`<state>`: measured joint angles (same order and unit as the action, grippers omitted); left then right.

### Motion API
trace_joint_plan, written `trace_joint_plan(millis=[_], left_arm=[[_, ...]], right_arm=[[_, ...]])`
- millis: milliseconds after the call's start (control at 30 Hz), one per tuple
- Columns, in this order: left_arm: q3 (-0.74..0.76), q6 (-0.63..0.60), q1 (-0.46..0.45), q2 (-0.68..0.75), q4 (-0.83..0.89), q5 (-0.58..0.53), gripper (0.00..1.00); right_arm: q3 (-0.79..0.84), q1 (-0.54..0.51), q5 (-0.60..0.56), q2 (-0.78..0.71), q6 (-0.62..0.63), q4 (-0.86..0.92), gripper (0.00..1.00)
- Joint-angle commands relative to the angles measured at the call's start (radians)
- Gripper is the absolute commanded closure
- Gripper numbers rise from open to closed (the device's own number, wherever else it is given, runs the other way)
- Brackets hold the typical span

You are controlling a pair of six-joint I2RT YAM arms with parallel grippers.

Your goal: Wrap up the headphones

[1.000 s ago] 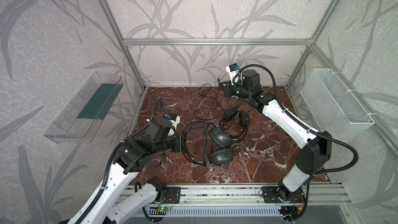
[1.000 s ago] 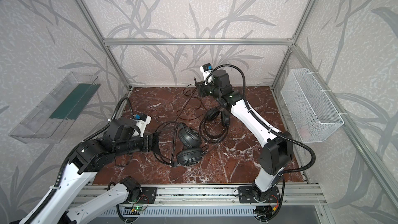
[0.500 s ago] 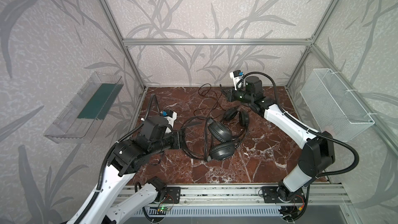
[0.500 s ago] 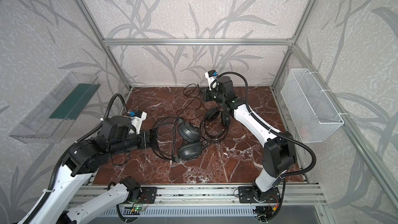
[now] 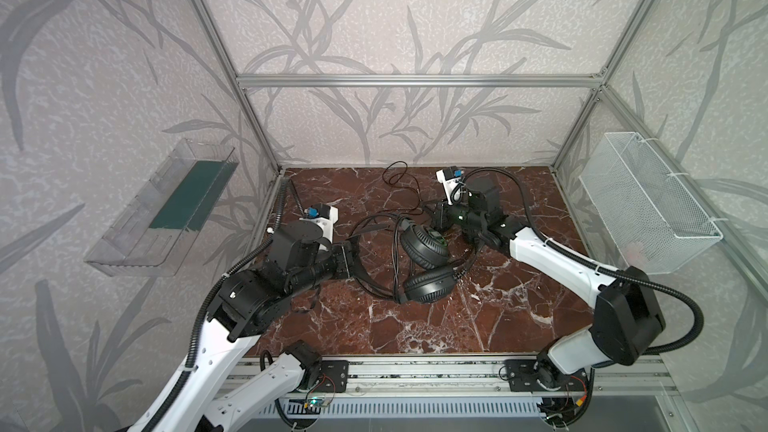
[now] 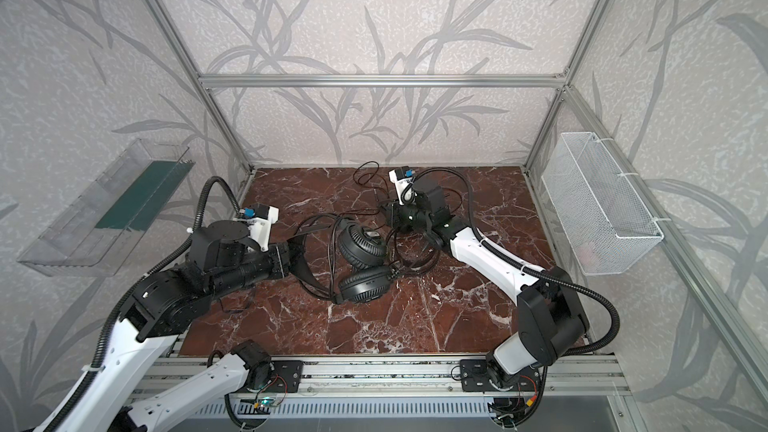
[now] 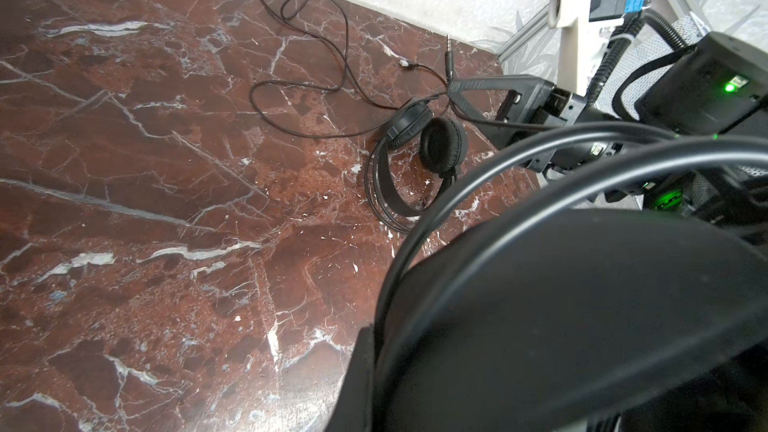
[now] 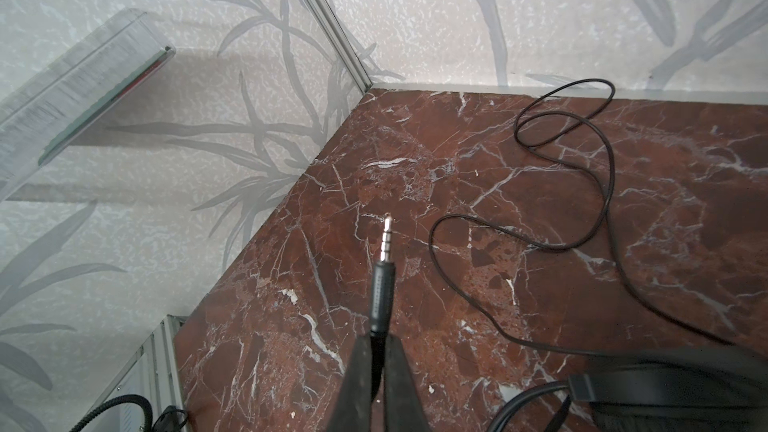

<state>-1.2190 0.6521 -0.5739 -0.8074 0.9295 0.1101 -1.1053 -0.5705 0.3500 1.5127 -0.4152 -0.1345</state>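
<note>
left claw (image 5: 350,257), closed tight on the headband of the bigger-looking headset (image 5: 424,243) at mid-desk (image 5: 415,326). right claw (image 8: 376,342), also around mid-desk, is pinched shut at the base of a jack plug (image 8: 383,284). second headset (image 7: 440,147) lies just beside it, mostly hidden under that arm in both top views.
</note>
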Motion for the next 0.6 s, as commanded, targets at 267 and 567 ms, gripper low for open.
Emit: trace_joint_plan(millis=[267, 567], left_arm=[[-0.012, 0.112, 0.025, -0.033, -0.230, 0.017, 1.00], [-0.030, 0.107, 0.031, -0.059, -0.172, -0.007, 1.00]], right_arm=[[0.111, -0.012, 0.058, -0.116, -0.084, -0.059, 1.00], [0.142, -0.011, 0.049, -0.149, -0.070, -0.028, 0.93]])
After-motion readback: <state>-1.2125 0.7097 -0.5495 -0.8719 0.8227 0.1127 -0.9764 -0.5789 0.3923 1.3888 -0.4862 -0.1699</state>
